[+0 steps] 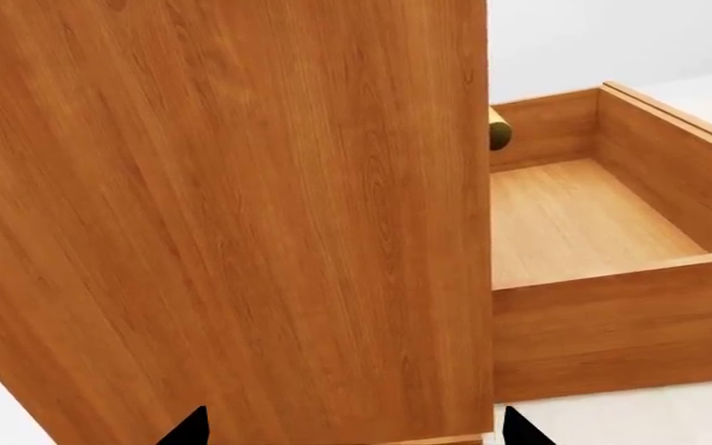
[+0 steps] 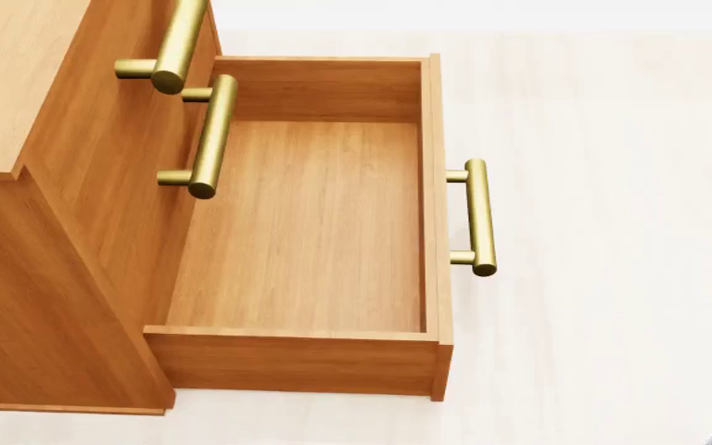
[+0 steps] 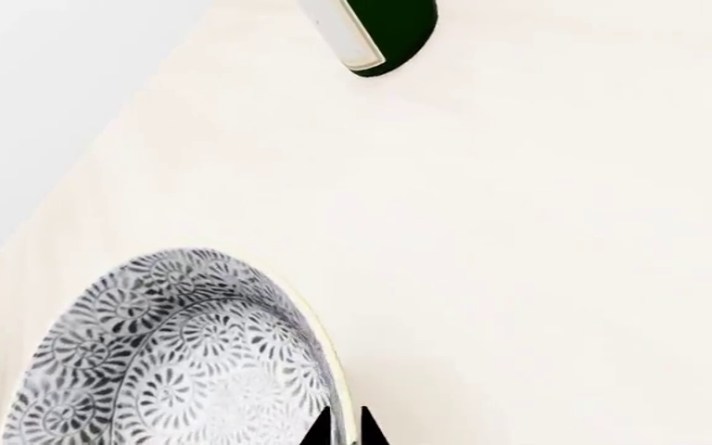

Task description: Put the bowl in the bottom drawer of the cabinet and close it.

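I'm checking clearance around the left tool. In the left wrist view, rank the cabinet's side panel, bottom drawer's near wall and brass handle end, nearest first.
1. cabinet's side panel, directly before the left tool.
2. bottom drawer's near wall, beside the panel.
3. brass handle end, past the panel's edge.
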You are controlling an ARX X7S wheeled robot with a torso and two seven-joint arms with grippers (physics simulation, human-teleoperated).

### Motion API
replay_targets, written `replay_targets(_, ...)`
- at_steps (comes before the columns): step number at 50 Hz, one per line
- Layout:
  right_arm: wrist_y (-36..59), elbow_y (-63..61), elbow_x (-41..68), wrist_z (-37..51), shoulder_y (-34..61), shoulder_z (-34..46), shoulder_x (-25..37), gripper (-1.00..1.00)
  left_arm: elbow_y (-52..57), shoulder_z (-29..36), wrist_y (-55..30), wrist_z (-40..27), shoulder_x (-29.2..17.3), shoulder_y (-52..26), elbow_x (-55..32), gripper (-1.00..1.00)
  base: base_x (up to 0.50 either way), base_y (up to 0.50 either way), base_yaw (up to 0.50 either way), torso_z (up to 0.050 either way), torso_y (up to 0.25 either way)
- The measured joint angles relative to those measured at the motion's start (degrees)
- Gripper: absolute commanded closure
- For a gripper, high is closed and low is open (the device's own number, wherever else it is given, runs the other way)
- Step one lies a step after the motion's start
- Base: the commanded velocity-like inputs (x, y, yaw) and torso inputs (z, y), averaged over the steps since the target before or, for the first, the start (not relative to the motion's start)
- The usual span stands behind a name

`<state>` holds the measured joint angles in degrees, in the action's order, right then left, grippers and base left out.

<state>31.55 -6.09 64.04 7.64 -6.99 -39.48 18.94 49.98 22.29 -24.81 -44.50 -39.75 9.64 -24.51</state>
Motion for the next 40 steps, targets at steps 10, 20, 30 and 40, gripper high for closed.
replay_targets(10, 2.33, -4.01, 2.53, 4.36, 1.40, -0.05, 1.37, 1.00, 0.18, 0.11, -0.17, -0.22, -0.10, -0.16, -0.15, -1.00, 0.00, 0.00, 0.00, 0.000, 0.000)
replay_targets(20, 6.39, -10.28, 8.48, 12.81, 7.32, 0.84, 4.97, 1.00, 0.30, 0.02, -0.03, -0.38, -0.29, -0.14, -0.40, -1.00, 0.00, 0.00, 0.00, 0.000, 0.000)
replay_targets(30, 9.04, -13.55, 12.79, 18.71, 12.97, 2.64, 7.62, 1.00, 0.39, -0.05, 0.14, -0.51, -0.47, -0.09, -0.63, -1.00, 0.00, 0.00, 0.00, 0.000, 0.000)
replay_targets(40, 11.20, -14.38, 15.77, 25.32, 21.13, 6.12, 10.18, 1.00, 0.17, 0.12, 0.32, -0.50, -0.49, -0.21, -0.72, -1.00, 0.00, 0.00, 0.00, 0.000, 0.000)
